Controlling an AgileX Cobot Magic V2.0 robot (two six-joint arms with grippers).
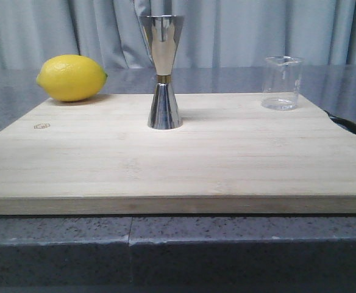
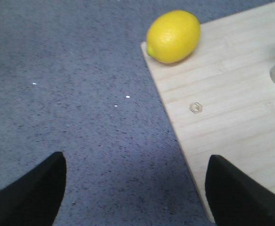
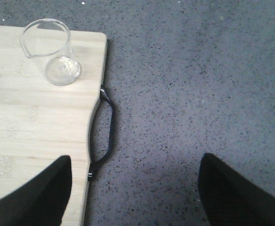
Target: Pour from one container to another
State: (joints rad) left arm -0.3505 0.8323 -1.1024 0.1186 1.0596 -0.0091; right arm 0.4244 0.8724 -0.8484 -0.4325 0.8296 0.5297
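The small clear glass beaker (image 1: 281, 83) stands upright at the far right corner of the wooden board (image 1: 178, 152); the right wrist view shows the beaker (image 3: 50, 52) too, with its pouring lip. The tall steel jigger (image 1: 163, 72) with a gold waist band stands upright at the board's middle back. My left gripper (image 2: 135, 188) hangs open over the grey counter beside the board's left edge, empty. Open and empty as well, my right gripper (image 3: 135, 188) hovers over the board's right edge and the counter, well short of the beaker. Neither gripper appears in the front view.
A yellow lemon (image 1: 72, 77) lies at the board's far left corner; the left wrist view has the lemon (image 2: 173, 36) as well. A black handle (image 3: 105, 134) sticks out from the board's right edge. Grey speckled counter (image 3: 198, 94) surrounds the board; curtains hang behind.
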